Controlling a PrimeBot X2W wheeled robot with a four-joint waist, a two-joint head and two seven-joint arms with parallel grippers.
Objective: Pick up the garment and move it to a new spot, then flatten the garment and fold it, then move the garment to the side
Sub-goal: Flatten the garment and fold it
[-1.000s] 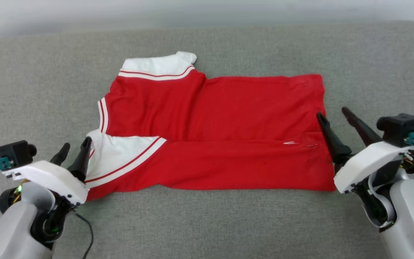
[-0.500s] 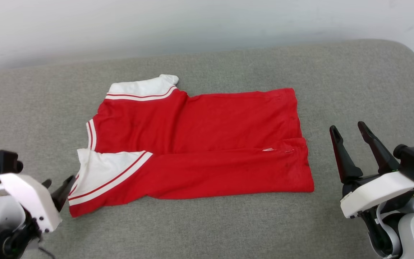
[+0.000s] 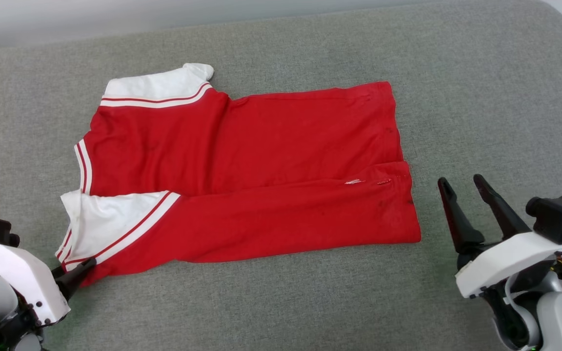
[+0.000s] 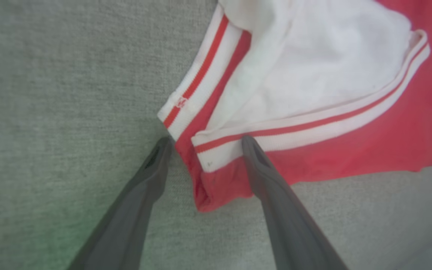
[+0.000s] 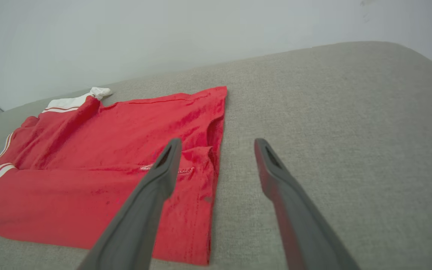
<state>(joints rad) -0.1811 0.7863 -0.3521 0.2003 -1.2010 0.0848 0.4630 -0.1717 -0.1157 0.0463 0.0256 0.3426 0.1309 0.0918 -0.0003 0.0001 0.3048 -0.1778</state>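
Note:
The garment (image 3: 261, 161), a red jersey with white sleeves and striped trim, lies flat on the grey cushion, its near long side folded over the middle. At its near-left corner sits my left gripper (image 3: 83, 268), low against the cushion. In the left wrist view that left gripper (image 4: 206, 139) is open, and its fingers straddle the red corner and striped sleeve band (image 4: 276, 131) without closing on them. My right gripper (image 3: 459, 180) stands open a little to the right of the hem, apart from the cloth. The right wrist view has the right gripper (image 5: 218, 142) over bare cushion beside the hem of the garment (image 5: 107, 157).
The grey cushion (image 3: 481, 97) stretches well beyond the garment on every side. Its rounded far-right corner (image 3: 561, 14) meets a pale wall (image 5: 163, 37). Bare fabric lies to the right of the hem and along the near edge.
The head camera has shifted. My left gripper has dropped from beside the near sleeve to the garment's near-left corner. My right gripper has drawn back from the hem.

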